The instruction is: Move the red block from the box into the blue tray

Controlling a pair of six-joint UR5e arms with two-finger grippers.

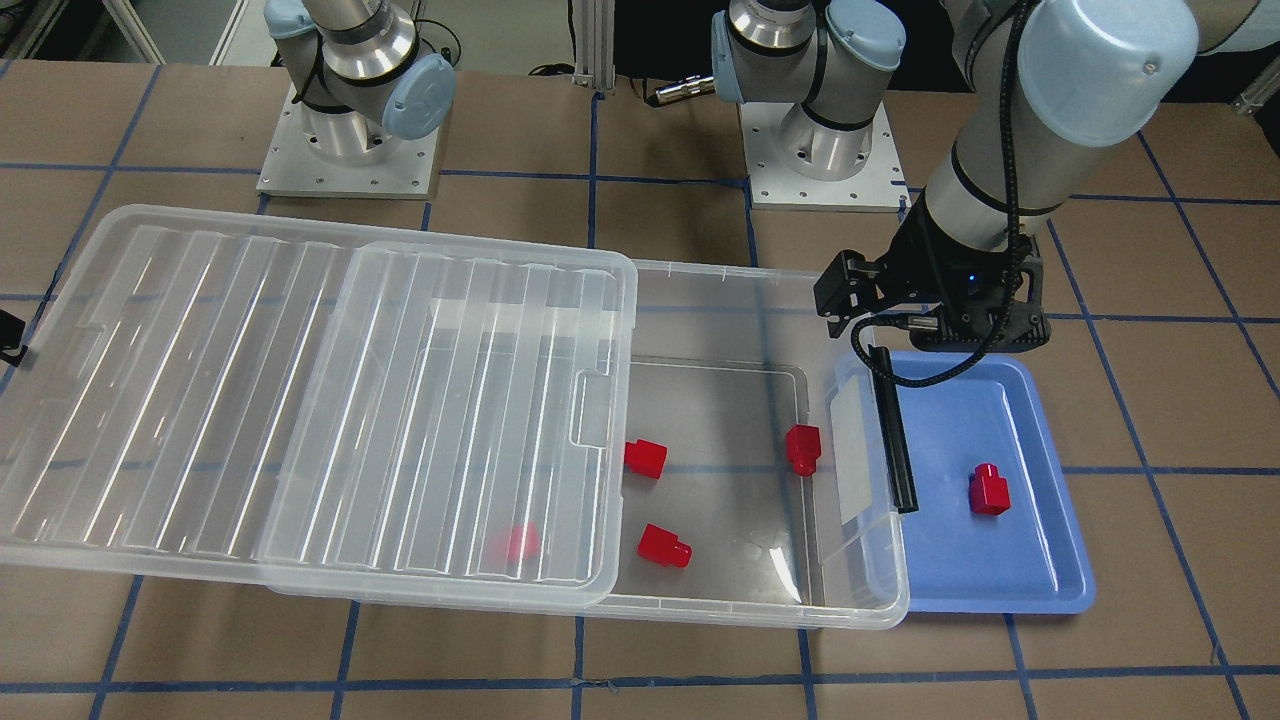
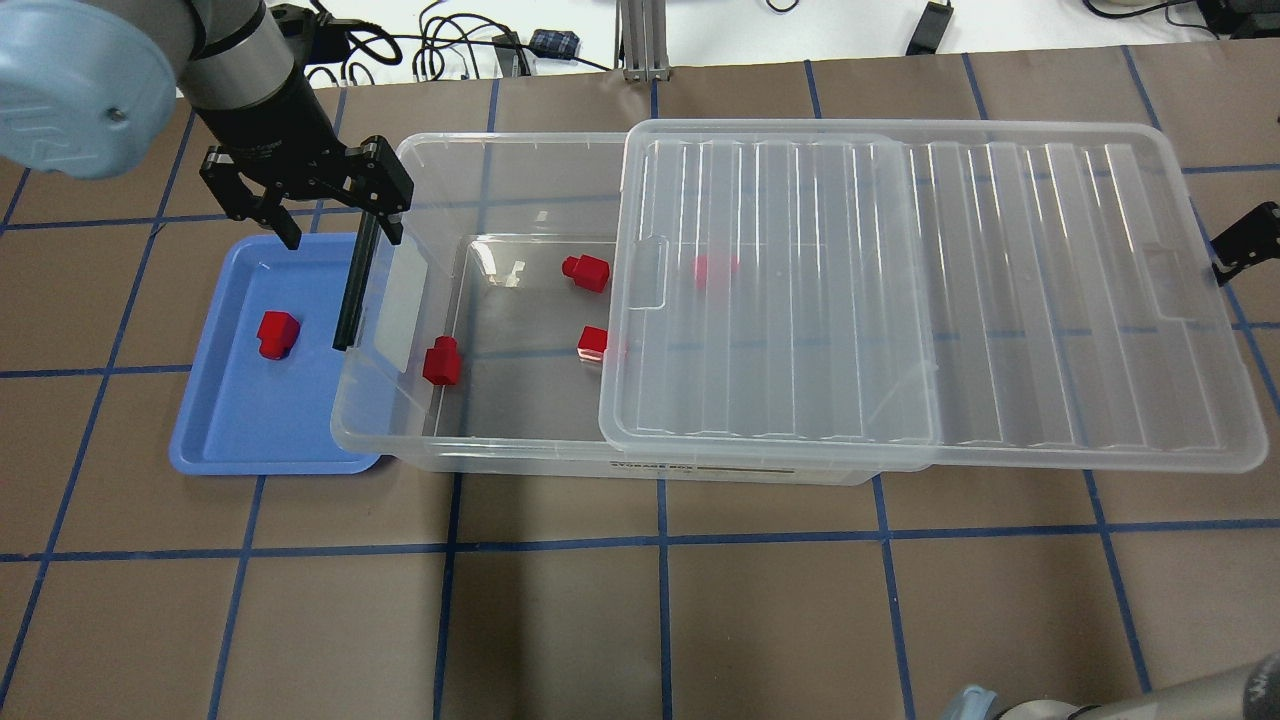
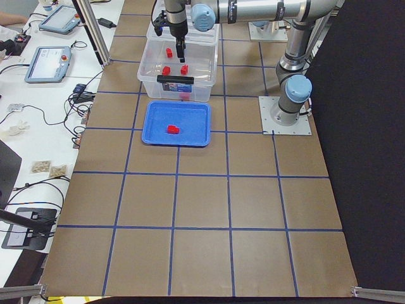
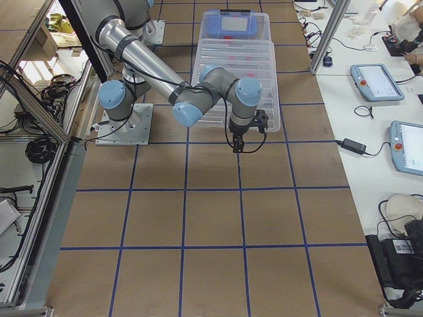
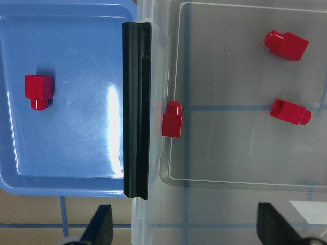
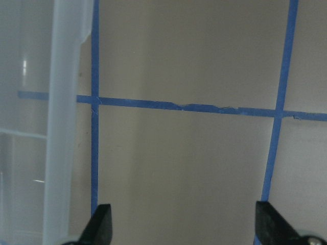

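Left gripper is hovering spread and empty over the box rim, while the nearest red block is lying inside by that wall, likely light, stiff and slick, best pinched across its flat cube sides.

The block is red, the tray light blue, the lid clear and ribbed
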